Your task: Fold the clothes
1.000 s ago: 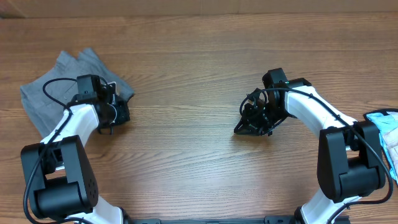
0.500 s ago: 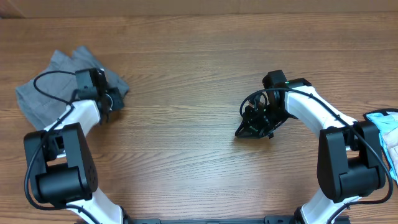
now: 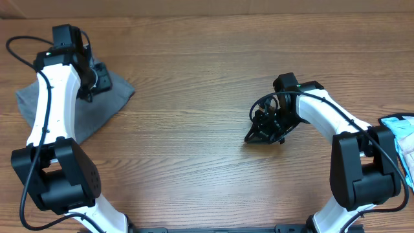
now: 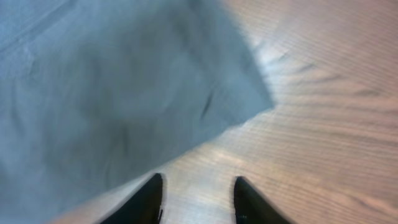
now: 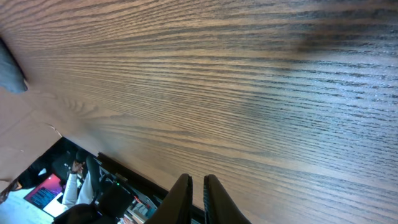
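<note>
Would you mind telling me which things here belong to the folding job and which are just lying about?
Part of the job:
grey shorts
left gripper, open, near their edge

Lying about:
light-blue item at the overhead view's right edge, cut off; unclear what it is

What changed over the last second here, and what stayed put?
The left pincer swung from the right edge of the shorts toward the table's far side. It is open beside a corner of the shorts, holding nothing. The shorts' outline shifted slightly. The right pincer and the blue cloth stayed put.
</note>
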